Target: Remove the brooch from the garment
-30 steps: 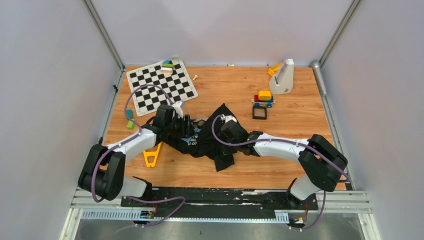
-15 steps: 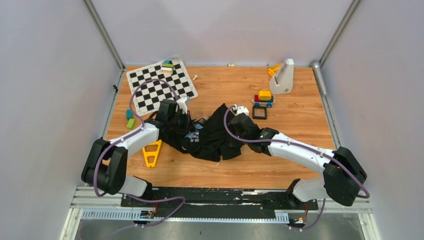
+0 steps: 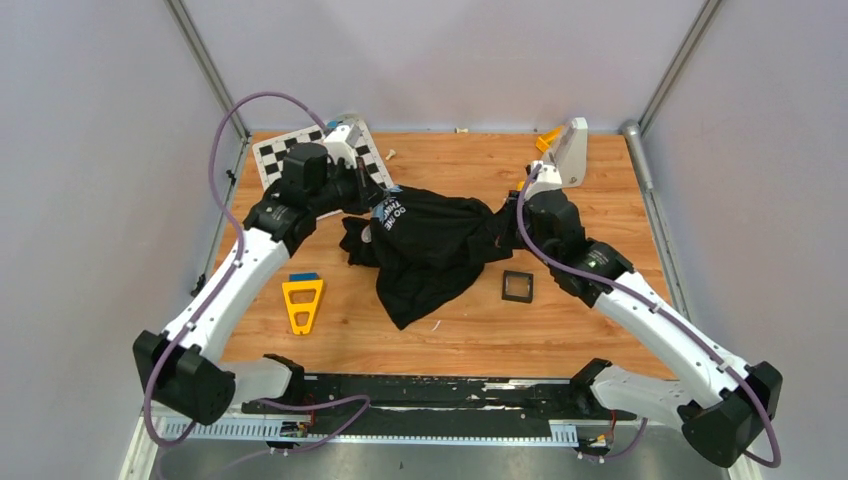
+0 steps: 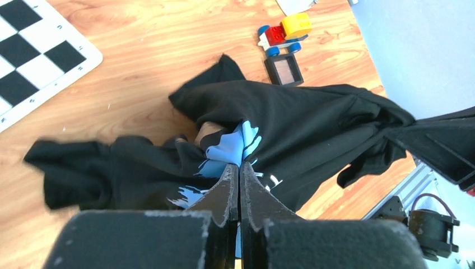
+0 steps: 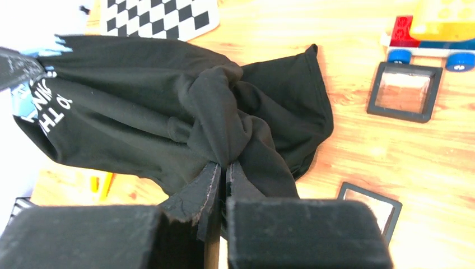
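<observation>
Black garment (image 4: 313, 117); toy car (image 4: 283, 32) beyond, wrist views only

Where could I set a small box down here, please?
Bare wood along the near edge between the yellow triangle and the frame, and at the back between the checkerboard and the white stand. The shirt, left arm and right arm crowd the middle.

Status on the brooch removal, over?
Both shut on garment: left end effector, right end effector, cloth stretched between. No confirmed brooch: brown patch beside blue graphic, cannot tell. Nearby black square frame lies apart.
</observation>
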Motion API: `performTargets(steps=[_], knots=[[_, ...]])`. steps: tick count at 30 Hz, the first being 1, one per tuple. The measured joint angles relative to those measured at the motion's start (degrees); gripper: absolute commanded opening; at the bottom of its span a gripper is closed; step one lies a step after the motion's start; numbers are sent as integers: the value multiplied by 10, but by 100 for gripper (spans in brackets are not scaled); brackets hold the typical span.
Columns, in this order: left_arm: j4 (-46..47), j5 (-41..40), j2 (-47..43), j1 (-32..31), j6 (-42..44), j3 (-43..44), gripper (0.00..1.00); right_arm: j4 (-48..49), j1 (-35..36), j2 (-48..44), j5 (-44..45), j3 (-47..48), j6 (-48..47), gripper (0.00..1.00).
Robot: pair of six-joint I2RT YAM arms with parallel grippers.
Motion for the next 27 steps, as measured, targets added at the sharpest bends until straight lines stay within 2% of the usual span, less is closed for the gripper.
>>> performTargets(steps=[4, 9, 11, 14, 15, 16, 17, 18, 20, 23, 24, 25, 27], knots=[[-65, -27, -63, -1, -10, -2, 0, -3, 0, -18, -27, 17, -9, 0], [-107, -45, -141, -1, -26, -23, 0, -3, 0, 17, -92, 20, -23, 0], [-102, -43, -145, -1, -33, -41, 0, -3, -4, 43, -104, 20, -25, 0], [-74, -29, -104, -1, -42, -59, 0, -2, -34, 83, -125, 20, -23, 0], [-56, -21, -74, -1, -45, -61, 0, -1, -50, 98, -131, 20, -23, 4], [-30, -10, -29, -1, -47, -61, 0, 0, -64, 111, -135, 20, -21, 23], [-18, -7, -9, -1, -48, -61, 0, 1, -75, 124, -138, 20, -21, 47], [-1, 2, 31, -1, -50, -61, 0, 2, -83, 135, -142, 20, -19, 55], [32, 16, 101, -1, -56, -61, 2, 3, -94, 158, -152, 20, -20, 61], [59, 29, 181, -1, -61, -61, 11, 3, -87, 181, -179, 20, -26, 68], [63, 31, 193, -1, -61, -61, 22, 4, -83, 184, -185, 19, -27, 70], [64, 32, 199, -1, -60, -61, 38, 6, -76, 184, -189, 19, -30, 72], [69, 32, 197, -1, -58, -61, 54, 16, -59, 184, -197, 16, -37, 73]])
